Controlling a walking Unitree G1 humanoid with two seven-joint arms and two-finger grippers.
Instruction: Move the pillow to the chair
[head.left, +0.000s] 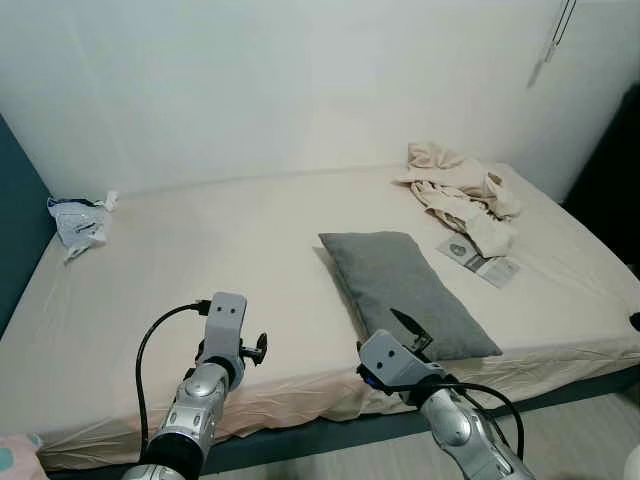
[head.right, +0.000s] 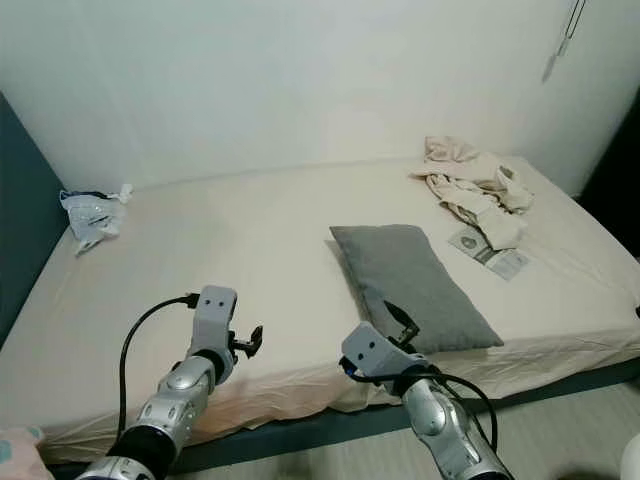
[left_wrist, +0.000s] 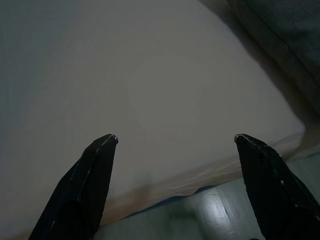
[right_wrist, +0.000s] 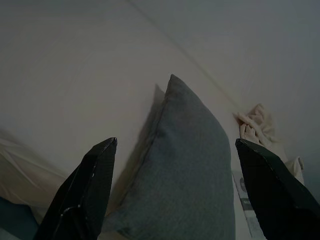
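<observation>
Both arms are reaching in from the bottom of the frame over the near edge of the bed (head.left: 250, 240). Right claw (head.left: 410, 325) is hovering at the pillow's (head.left: 405, 290) near end, lower centre-right of the frame; fingers are standing wide apart, holding nothing, with the pillow lying straight ahead between them in the right wrist view. Left claw (left_wrist: 175, 142) is sitting lower left of centre, fingers also spread and empty, pointing at bare sheet; the pillow is showing as a grey edge in the upper right corner of its wrist view.

Pillow is lying flat on the bed, centre-right, long axis running from upper left toward lower right, near end by the mattress edge. Judgement: right arm is clearly nearer; left is well apart. Crumpled cloth (head.left: 460, 190) is sitting upper right.
</observation>
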